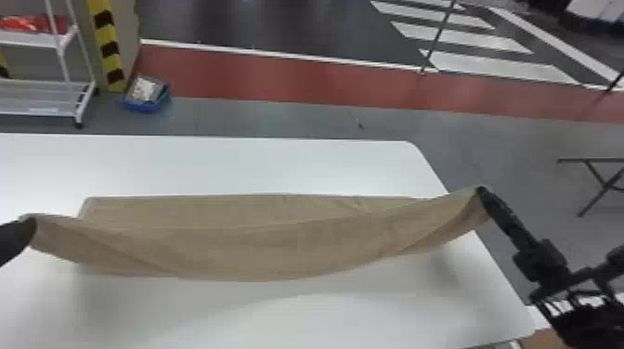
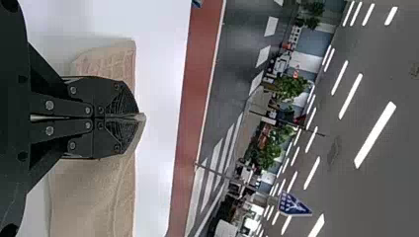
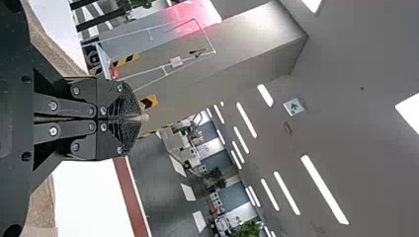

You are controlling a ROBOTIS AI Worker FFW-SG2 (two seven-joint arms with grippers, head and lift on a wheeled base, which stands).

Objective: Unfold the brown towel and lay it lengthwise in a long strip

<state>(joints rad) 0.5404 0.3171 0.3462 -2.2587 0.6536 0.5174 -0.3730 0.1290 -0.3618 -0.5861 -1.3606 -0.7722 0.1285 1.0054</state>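
Left tool (image 1: pixel 29 224), right tool (image 1: pixel 482 191) pinch brown towel (image 1: pixel 232 253), sagging between

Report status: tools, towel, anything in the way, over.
Left tool, right tool shut on brown towel. Towel sagging between them over table. No obstruction seen.
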